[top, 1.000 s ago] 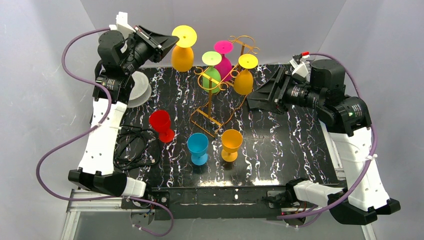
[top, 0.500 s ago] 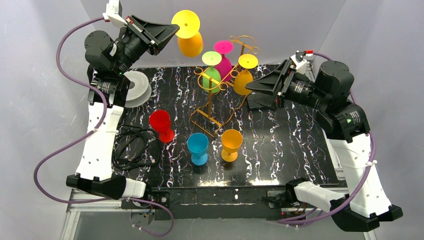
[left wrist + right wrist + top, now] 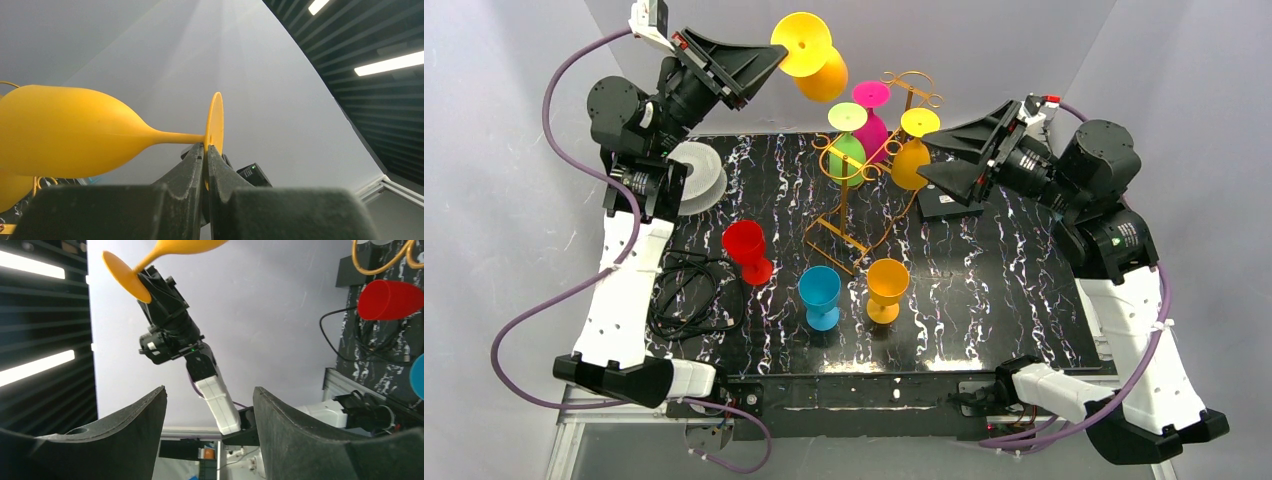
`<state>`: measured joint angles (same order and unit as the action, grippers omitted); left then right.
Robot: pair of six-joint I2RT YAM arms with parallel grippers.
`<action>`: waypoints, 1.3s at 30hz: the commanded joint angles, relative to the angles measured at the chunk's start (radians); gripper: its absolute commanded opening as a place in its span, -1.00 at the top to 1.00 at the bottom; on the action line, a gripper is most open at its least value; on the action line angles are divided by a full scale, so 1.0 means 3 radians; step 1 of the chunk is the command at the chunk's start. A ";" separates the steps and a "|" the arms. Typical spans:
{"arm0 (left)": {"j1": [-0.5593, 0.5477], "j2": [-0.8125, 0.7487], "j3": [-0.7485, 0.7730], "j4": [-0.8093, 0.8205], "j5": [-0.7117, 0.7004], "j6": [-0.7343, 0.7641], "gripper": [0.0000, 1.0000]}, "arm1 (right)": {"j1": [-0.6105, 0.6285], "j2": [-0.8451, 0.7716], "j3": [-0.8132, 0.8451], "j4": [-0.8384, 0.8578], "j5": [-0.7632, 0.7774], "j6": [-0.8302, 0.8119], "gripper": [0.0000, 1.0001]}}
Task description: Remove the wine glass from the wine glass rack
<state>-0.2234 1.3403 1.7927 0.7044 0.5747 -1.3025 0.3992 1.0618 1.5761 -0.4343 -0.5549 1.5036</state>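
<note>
Gripping the wine glass (image 3: 825,76) by its foot, the closed left hand (image 3: 774,56) holds it up left of the rack (image 3: 842,205)

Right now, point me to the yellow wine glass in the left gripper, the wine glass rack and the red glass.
yellow wine glass (image 3: 65,130): left wrist view, on its bowl.
wine glass rack (image 3: 841,205): top external view, on its upright wire post.
red glass (image 3: 744,243): top external view, on its bowl.

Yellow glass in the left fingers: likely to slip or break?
Yellow glass is pinched only at its foot rim by the left fingers, bowl sticking out sideways: may pivot or slip. Opaque, matte look suggests plastic: probably light, not brittle. Laid sideways, it would likely roll.
</note>
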 commanded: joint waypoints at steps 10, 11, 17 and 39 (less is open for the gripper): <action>-0.0612 -0.0087 -0.0022 0.0685 0.0174 0.0494 1.00 | 0.0058 0.0298 0.0428 0.0616 0.0192 0.0840 -0.43; -0.0659 -0.0055 0.0004 0.0704 0.0175 0.0519 1.00 | 0.0066 0.0296 0.0429 0.0638 0.0215 0.0865 -0.43; -0.0867 0.0162 0.0183 0.0807 0.0179 0.0671 1.00 | 0.0079 0.0214 0.0285 0.0774 0.0302 0.0993 -0.43; -0.1315 0.0491 0.0465 0.0893 0.0148 0.1050 1.00 | 0.0085 0.0082 0.0132 0.0966 0.0586 0.1270 -0.44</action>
<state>-0.6117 1.5021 1.8610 0.8249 0.6079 -1.0111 0.4206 1.1263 1.6379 -0.2268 -0.4355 1.8599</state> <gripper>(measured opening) 0.032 0.719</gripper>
